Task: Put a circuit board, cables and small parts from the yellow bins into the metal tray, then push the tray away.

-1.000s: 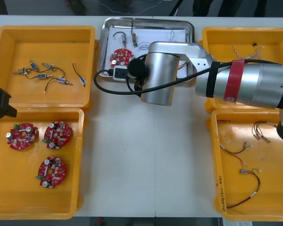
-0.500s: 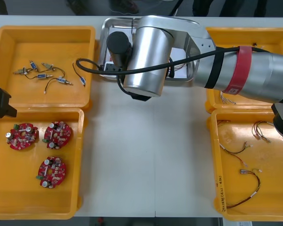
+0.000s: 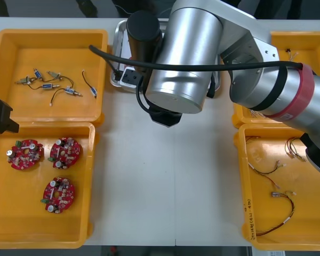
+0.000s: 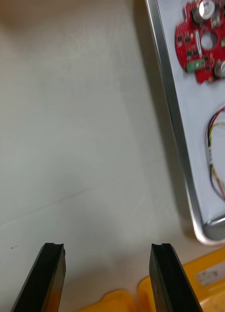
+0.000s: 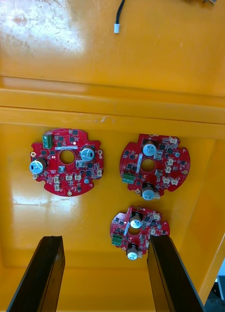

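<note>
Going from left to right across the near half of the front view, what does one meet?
Near left yellow bin holding three red circuit boards, the open left pincer above them → bare table → near right yellow bin holding cables. The open right pincer hangs over the table beside the metal tray.

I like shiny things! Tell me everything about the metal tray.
The metal tray is shallow, with a shiny raised rim and white inside. It lies on the light table between the yellow bins. A red circuit board and a red and yellow cable lie in it. The open right pincer hovers beside its rim, not touching; the left pincer is away over a left bin.
</note>
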You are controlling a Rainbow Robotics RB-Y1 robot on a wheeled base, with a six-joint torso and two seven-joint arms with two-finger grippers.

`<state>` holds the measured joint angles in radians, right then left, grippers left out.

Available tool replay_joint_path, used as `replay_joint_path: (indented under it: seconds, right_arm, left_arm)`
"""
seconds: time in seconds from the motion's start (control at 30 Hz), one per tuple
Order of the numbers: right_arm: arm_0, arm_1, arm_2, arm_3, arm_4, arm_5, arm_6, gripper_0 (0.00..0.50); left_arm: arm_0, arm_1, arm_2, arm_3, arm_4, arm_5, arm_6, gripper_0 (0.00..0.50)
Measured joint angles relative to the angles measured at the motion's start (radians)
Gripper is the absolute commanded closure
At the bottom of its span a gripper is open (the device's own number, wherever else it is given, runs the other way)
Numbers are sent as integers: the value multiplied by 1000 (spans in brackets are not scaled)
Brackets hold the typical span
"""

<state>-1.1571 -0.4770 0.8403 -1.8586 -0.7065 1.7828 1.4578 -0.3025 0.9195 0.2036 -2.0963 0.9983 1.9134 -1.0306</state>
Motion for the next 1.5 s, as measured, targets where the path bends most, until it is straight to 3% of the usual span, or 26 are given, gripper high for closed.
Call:
replay_joint_path:
  seconds: [0.2,0.43,0.57,0.73,1.3,1.5]
  right_arm:
    - [103,0,-134,-125,-1,131,-88,0]
    - [251,0,-344,-251,-2,132,-282,0]
    - [309,0,-441,-280,-2,133,-310,0]
    - [391,-1,-574,-301,-13,133,-463,0]
    - [650,-132,-963,-312,-54,134,-450,0]
    - [717,-158,-1046,-312,-53,134,-342,0]
  left_arm:
    - [0,0,0,0,0,0,0,0]
    - [0,0,0,0,0,0,0,0]
    - [0,0,0,0,0,0,0,0]
    - [0,0,0,0,0,0,0,0]
    - [0,0,0,0,0,0,0,0]
    - [0,0,0,0,0,0,0,0]
